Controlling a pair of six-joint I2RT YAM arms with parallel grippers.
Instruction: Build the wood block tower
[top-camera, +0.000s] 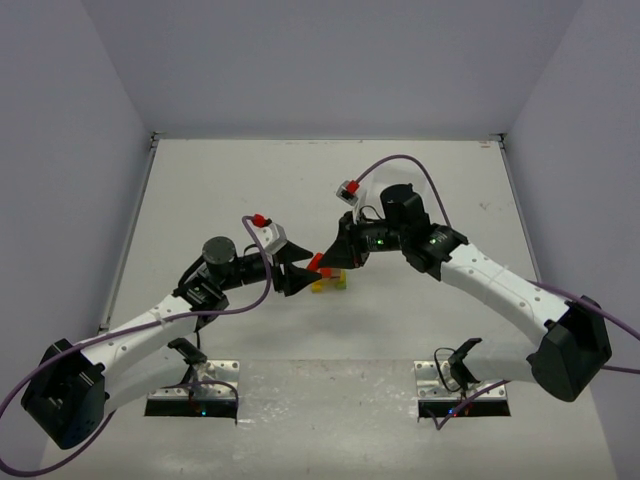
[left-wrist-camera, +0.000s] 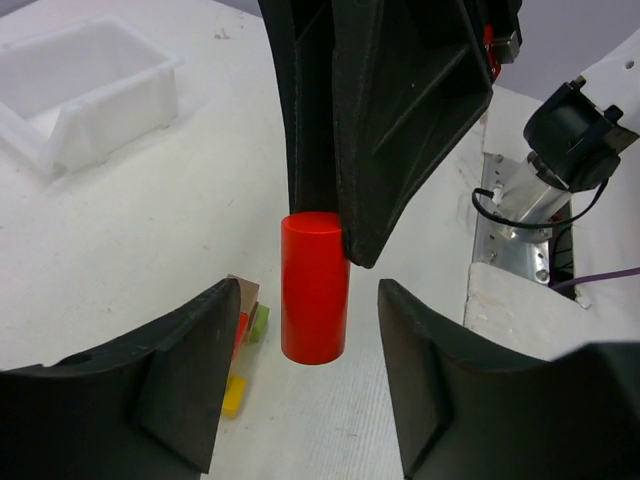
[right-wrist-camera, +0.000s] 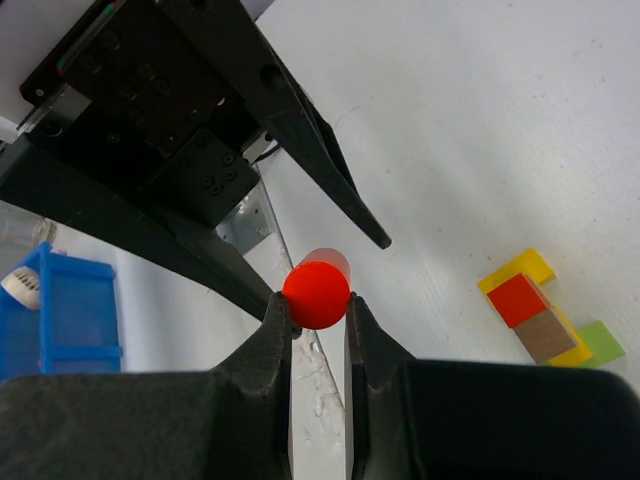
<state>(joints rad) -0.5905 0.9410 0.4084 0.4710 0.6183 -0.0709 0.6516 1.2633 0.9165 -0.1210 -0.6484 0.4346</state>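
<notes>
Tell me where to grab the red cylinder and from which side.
Grip the red cylinder near one end, jaws pressing across its curved sides, coming in along its length from that end. The right gripper holds it this way now; the round wall gives two opposite contact lines, and the far end is free for setting onto the blocks.

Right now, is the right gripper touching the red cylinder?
Touching. The right wrist view shows the right gripper with one finger pressed against each side of the red cylinder, no gap on either side.
</notes>
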